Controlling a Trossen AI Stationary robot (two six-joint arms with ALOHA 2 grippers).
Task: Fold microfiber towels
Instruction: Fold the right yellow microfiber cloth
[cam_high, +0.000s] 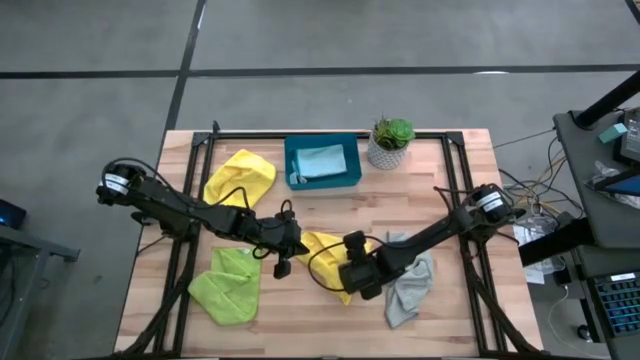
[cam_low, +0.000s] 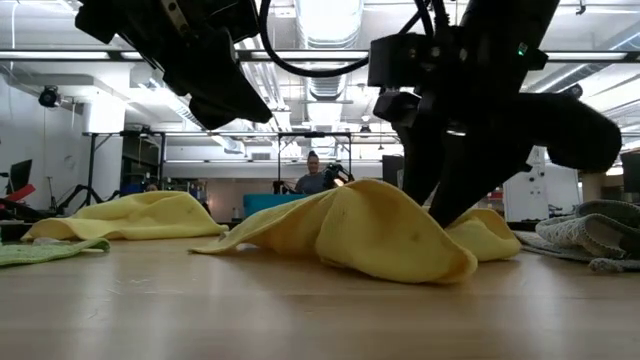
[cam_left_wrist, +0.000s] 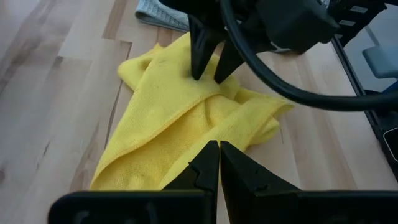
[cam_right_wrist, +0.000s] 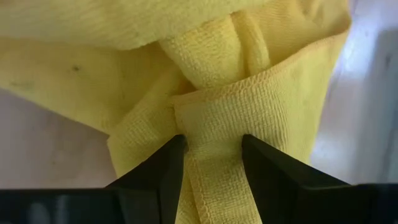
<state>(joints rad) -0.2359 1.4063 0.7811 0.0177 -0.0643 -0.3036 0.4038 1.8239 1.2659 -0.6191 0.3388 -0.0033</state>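
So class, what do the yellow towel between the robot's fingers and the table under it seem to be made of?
The yellow towel looks like soft, matte microfiber cloth: fine looped weave, stitched hem, limp bunched folds where the right hand reaches it. The table looks like smooth wood planks with visible grain and seams, probably sealed.

Overhead, table-level and two close wrist views share the middle yellow towel (cam_high: 325, 250).

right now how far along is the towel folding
Done: one light blue towel lies flat in the teal tray. In progress: right claw part open around the centre yellow towel; left claw shut above it. Left: second yellow towel, green towel, grey towel, all crumpled.
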